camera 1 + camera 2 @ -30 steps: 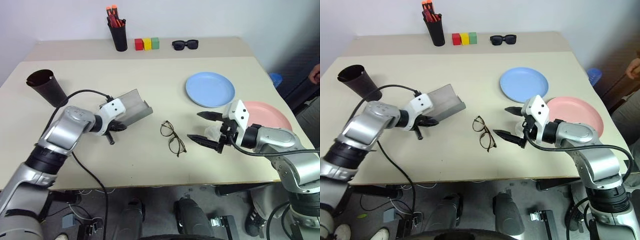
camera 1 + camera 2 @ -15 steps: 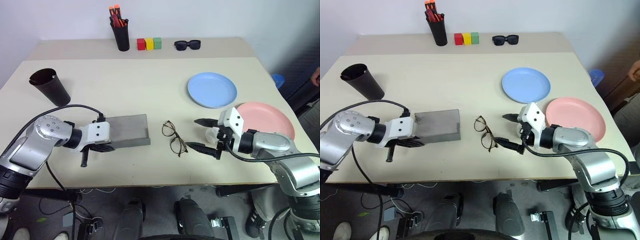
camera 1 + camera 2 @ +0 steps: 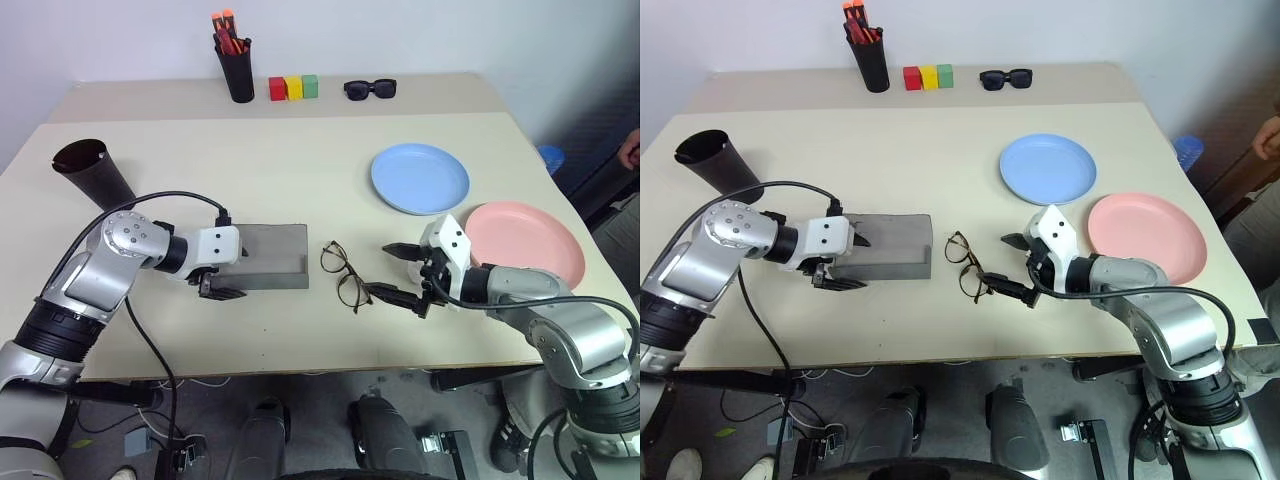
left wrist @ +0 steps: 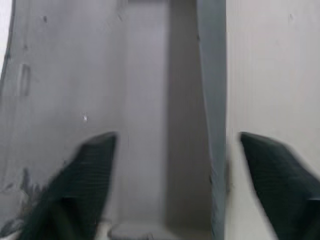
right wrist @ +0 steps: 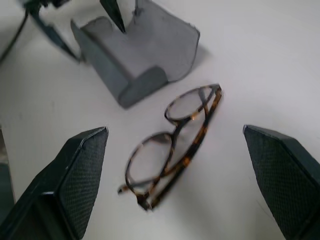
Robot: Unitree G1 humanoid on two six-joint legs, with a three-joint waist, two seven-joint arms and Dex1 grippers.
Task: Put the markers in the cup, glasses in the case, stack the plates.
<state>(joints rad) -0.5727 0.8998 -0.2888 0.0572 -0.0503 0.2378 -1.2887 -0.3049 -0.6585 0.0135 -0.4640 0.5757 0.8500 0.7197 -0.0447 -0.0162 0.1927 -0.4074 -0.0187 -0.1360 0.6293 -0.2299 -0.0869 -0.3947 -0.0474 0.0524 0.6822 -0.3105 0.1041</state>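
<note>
**Case set flat beside the glasses, left end effector let go**

The grey case (image 3: 262,256) lies open on the table (image 3: 300,160), its long axis running from nine to three o'clock in the head view, the hollow facing up. A second ago it was tilted up off the table in the left end effector's grip, its long axis slanting toward two o'clock; now it rests level. The glasses (image 3: 346,276) lie just beside the case's three o'clock end, not touching it, lenses flat on the table and the frame's long axis running roughly from eleven to five o'clock. They have not moved.

The left end effector (image 3: 830,262) sits at the case's nine o'clock end with its fingers spread; in the left wrist view one finger lies over the case's floor and the other outside its wall, clenching nothing. A second ago it was clamped on the case.

The right end effector (image 3: 397,272) hovers at the glasses' three o'clock side, fingers wide apart and empty, as before, and closer to the glasses than it was.

The light blue plate (image 3: 420,178) and salmon pink plate (image 3: 527,242) lie side by side, unstacked. The black cup (image 3: 92,173) stands upright at ten o'clock from the case.
</note>
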